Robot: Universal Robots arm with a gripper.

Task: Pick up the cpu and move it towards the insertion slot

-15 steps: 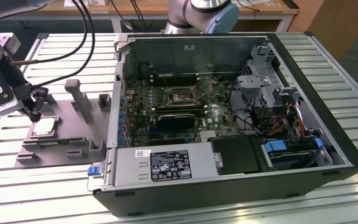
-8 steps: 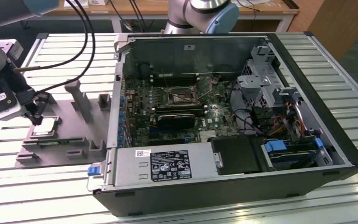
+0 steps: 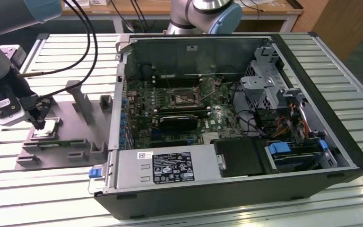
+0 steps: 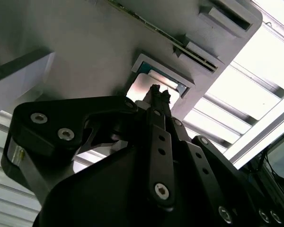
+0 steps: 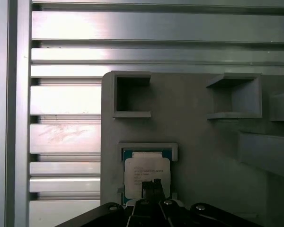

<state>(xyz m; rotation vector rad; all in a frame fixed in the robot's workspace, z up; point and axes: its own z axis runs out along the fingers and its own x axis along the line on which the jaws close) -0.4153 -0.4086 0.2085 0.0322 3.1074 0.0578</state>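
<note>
The cpu (image 3: 47,126) lies flat in a shallow framed pocket of the grey fixture plate (image 3: 74,118), at the exterior view's left. Its silvery top also shows in both wrist views (image 5: 146,166) (image 4: 143,87). My gripper (image 3: 40,124) hangs straight over it, with the fingers drawn together into a narrow tip (image 5: 152,185) (image 4: 159,93) at the middle of the chip's top. I cannot tell whether the tip touches the chip or stops just above it. The insertion slot (image 3: 183,97) is a shiny square socket on the motherboard inside the open computer case.
The open computer case (image 3: 332,142) takes up the middle and right of the slatted metal table (image 3: 17,194). Grey upright blocks (image 3: 81,101) rise from the fixture plate between the chip and the case wall. Black cables (image 3: 90,47) hang from the arm. A second arm's base (image 3: 200,14) stands behind the case.
</note>
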